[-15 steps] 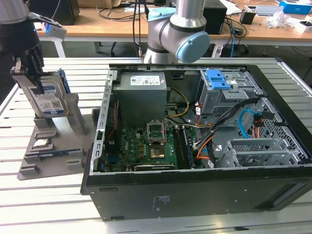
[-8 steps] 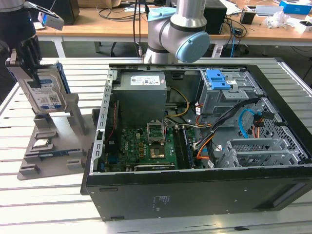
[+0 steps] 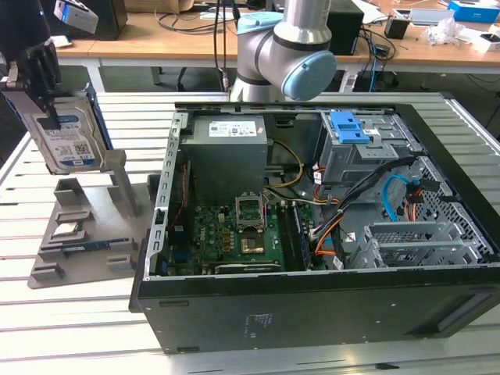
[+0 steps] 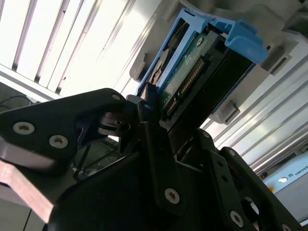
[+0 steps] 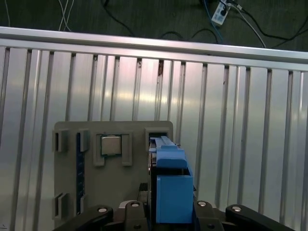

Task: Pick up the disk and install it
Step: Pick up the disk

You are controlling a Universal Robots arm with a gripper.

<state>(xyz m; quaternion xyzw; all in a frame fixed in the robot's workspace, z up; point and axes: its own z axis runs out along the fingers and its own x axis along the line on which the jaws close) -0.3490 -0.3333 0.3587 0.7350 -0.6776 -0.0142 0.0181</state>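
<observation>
Matte black gripper point(image 4: 163, 125) links with bright screw heads are seen closest in both wrist views. Its fingers point(image 4: 147, 113) are pressed closed on the disk point(image 4: 192, 77), which is clamped between them. The disk's bright blue plastic carrier frame, green circuit board and row of connector pins are shown in the second wrist view, while in the first wrist view the smooth blue frame is seen end-on. Beneath it, a flat grey moulded stand point(image 5: 110, 173) with rectangular slots is laid on the ribbed aluminium table point(image 5: 231, 120). The drive's silver face and white-and-blue label are revealed in the exterior view. There the disk is held on edge at the exterior view's left, above the stand's base and outside the open black computer case point(image 3: 312, 312). Within the case, a green motherboard point(image 3: 234, 234), a grey power supply box point(image 3: 226, 152), a ribbed blue latch point(image 3: 348, 126) and bundled cables point(image 3: 336, 226) are housed. Farther back, the arm's grey and pale-blue joint point(image 3: 285, 47) is seen before wooden desks point(image 3: 156, 43).
</observation>
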